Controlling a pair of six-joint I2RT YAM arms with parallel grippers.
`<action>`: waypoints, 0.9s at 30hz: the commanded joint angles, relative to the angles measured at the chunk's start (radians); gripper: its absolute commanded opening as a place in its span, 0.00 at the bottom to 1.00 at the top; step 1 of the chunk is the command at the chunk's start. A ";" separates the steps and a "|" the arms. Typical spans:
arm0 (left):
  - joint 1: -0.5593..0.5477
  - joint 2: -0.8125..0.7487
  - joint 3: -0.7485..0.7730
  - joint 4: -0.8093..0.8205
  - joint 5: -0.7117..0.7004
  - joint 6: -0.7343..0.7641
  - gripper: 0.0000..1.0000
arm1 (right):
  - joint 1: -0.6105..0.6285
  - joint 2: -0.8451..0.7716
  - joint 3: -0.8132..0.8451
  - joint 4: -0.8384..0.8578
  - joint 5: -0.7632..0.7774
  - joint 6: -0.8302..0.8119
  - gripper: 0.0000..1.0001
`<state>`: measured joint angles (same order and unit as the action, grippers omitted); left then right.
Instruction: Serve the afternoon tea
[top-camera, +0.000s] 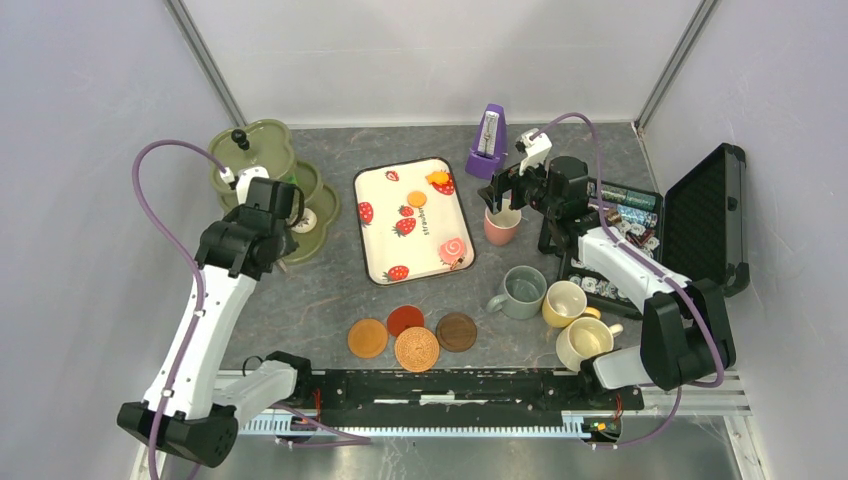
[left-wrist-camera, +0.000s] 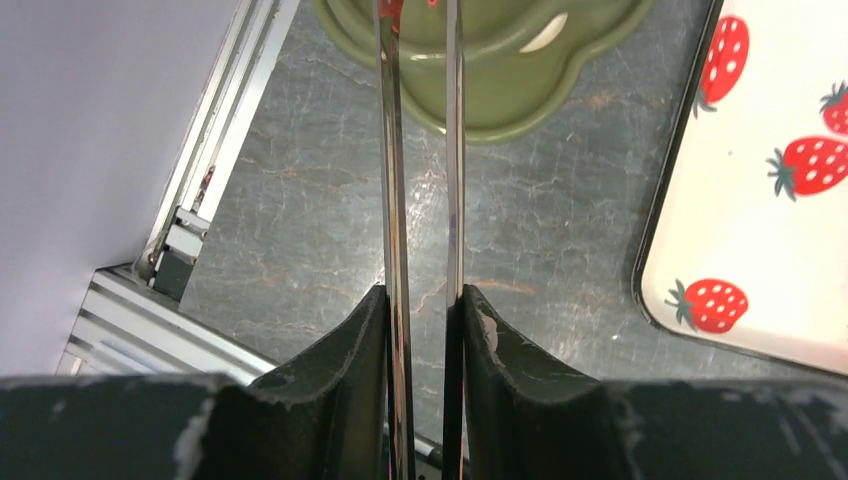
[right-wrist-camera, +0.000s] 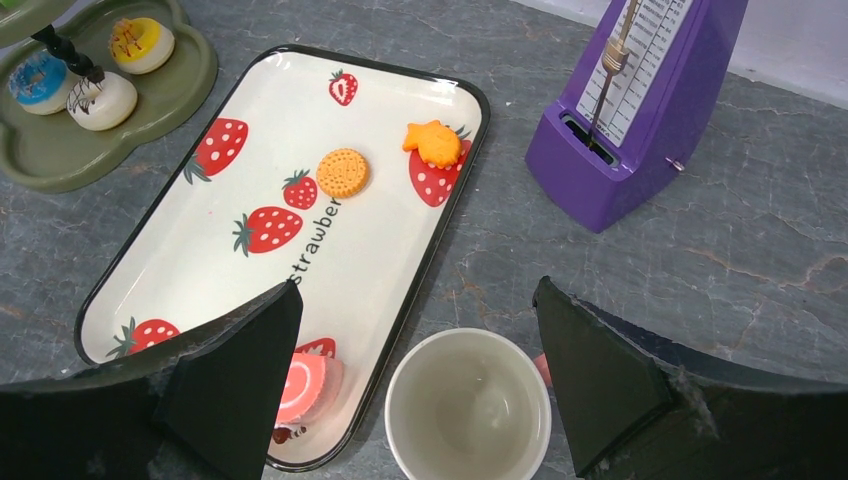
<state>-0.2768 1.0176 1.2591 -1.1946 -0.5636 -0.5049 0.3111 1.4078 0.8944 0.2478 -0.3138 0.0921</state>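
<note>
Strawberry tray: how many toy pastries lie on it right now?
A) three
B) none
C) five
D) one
A: the right wrist view shows a round biscuit, an orange pastry and a pink swirl roll on the strawberry tray, and nothing else on it.

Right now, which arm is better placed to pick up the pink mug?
Right. The right gripper hangs open over the pink mug, jaws spread to either side of it. The left gripper is far off by the green stand, shut on metal tongs.
</note>
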 joint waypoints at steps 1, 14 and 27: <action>0.068 0.007 -0.001 0.160 0.034 0.090 0.33 | -0.004 0.002 0.043 0.026 -0.006 0.003 0.94; 0.221 0.065 -0.044 0.304 0.101 0.142 0.33 | -0.004 0.021 0.049 0.030 -0.010 0.006 0.94; 0.258 0.084 -0.076 0.327 0.129 0.169 0.37 | -0.004 0.036 0.054 0.038 -0.028 0.022 0.94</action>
<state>-0.0280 1.1065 1.1870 -0.9272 -0.4366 -0.3798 0.3111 1.4414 0.9001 0.2481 -0.3172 0.1013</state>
